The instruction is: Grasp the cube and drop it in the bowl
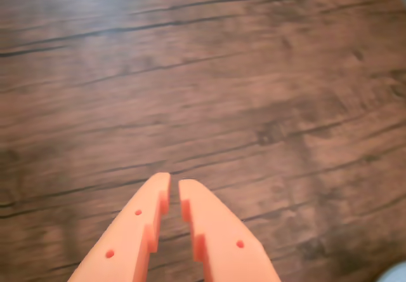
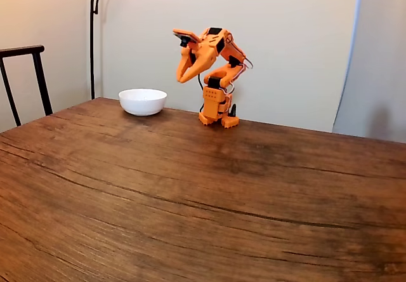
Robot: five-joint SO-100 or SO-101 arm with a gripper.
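The white bowl (image 2: 143, 101) stands on the wooden table at the back left in the fixed view, a little left of the orange arm's base (image 2: 217, 107). My orange gripper (image 2: 183, 79) hangs raised above the table, pointing forward and slightly down, just right of the bowl and higher than its rim. In the wrist view the two orange fingers (image 1: 143, 231) come in from the bottom edge, and the gripper (image 1: 174, 183) is shut with a thin slit between its fingers and nothing held; bare wood lies beneath. The cube is out of view.
A dark chair back (image 2: 25, 72) stands at the table's left edge and a lamp pole (image 2: 92, 34) rises behind it. The table (image 2: 203, 199) stretches wide toward the front. A pale shape (image 1: 396, 272) that I cannot identify shows in the wrist view's bottom right corner.
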